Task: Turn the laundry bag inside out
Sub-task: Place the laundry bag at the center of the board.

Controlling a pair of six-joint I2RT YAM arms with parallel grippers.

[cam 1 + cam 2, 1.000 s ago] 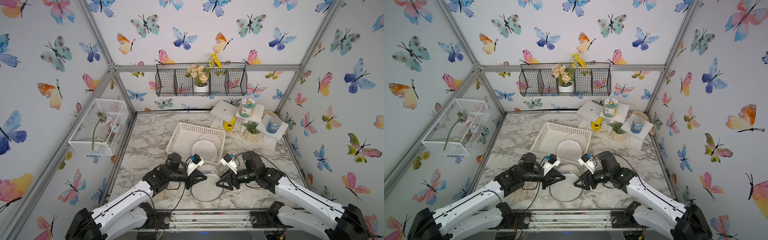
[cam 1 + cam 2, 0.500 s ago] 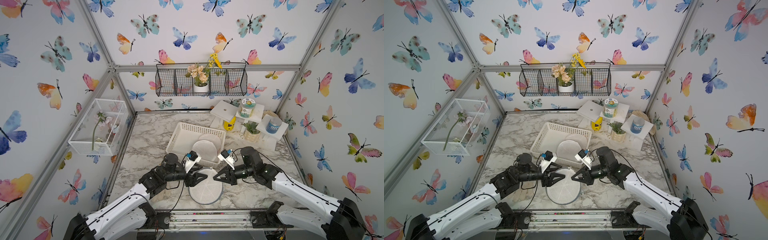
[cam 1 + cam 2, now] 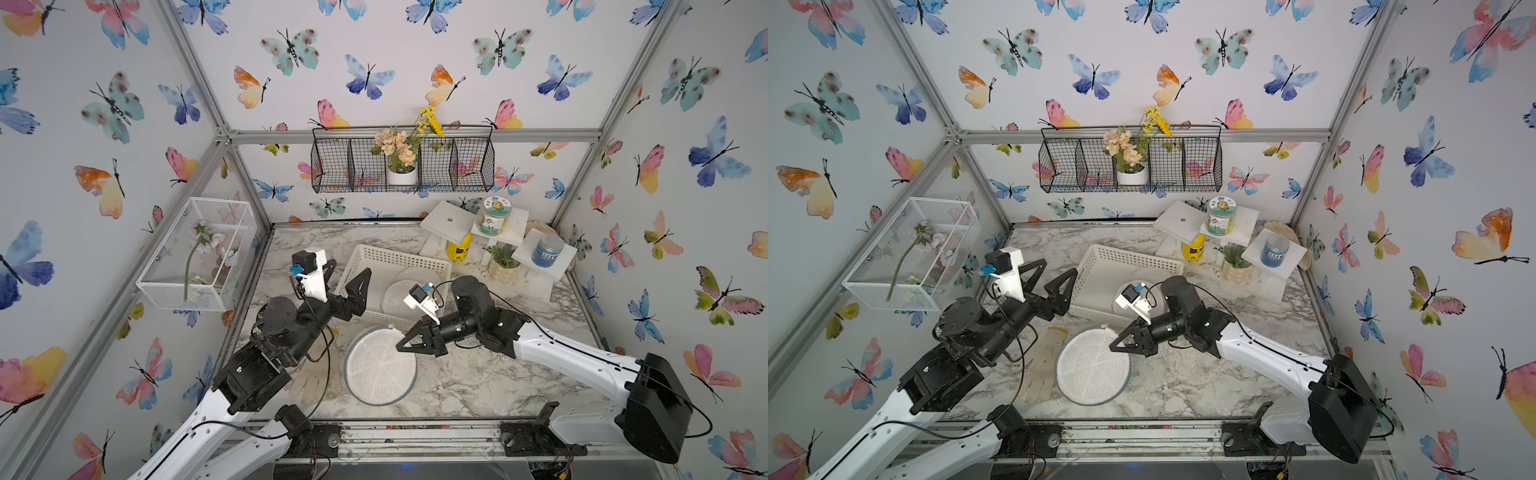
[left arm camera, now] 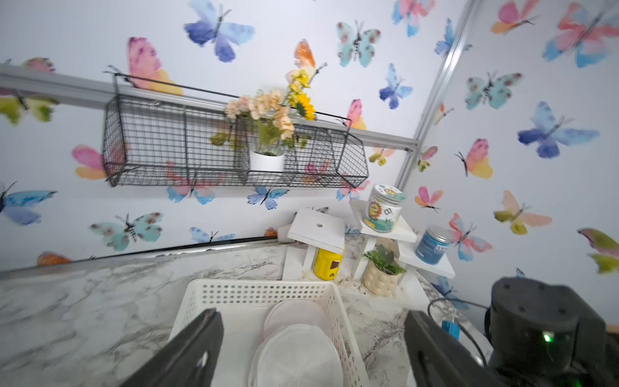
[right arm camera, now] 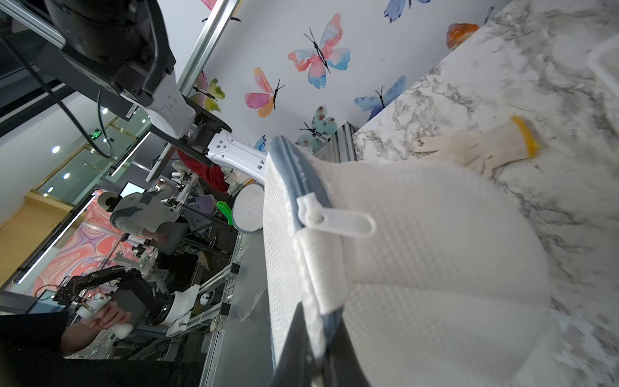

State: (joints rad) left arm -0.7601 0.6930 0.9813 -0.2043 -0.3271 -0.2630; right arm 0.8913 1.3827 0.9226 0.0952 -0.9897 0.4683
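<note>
Low in the centre of both top views, the bag [image 3: 380,368] hangs from the right gripper, up off the table [image 3: 478,386], as a round white mesh disc. At the right of its upper edge the right gripper [image 3: 401,347] is clamped on the blue-trimmed rim. The right wrist view shows its jaws pinching the rim just past the white zip pull [image 5: 335,222]. The left gripper [image 3: 347,277] stands higher in the frame and to the left, well apart from the bag. Its jaws are spread wide and empty, by the left wall of the basket [image 3: 399,255]. A glove [image 3: 309,380] lies just left of the bag.

I judge the turning barely begun — no inner fabric shows, and I cannot tell whether the zip is open.

The main risk is the single pinch. One narrow grip on a stiff hoop lets the disc swing or pivot as it hangs, and the smooth trim could slide out of the jaws. If the zip is shut or only partly open, pulling would merely drag the bag. The left gripper must cross back past the basket, so a low path could knock it.
</note>
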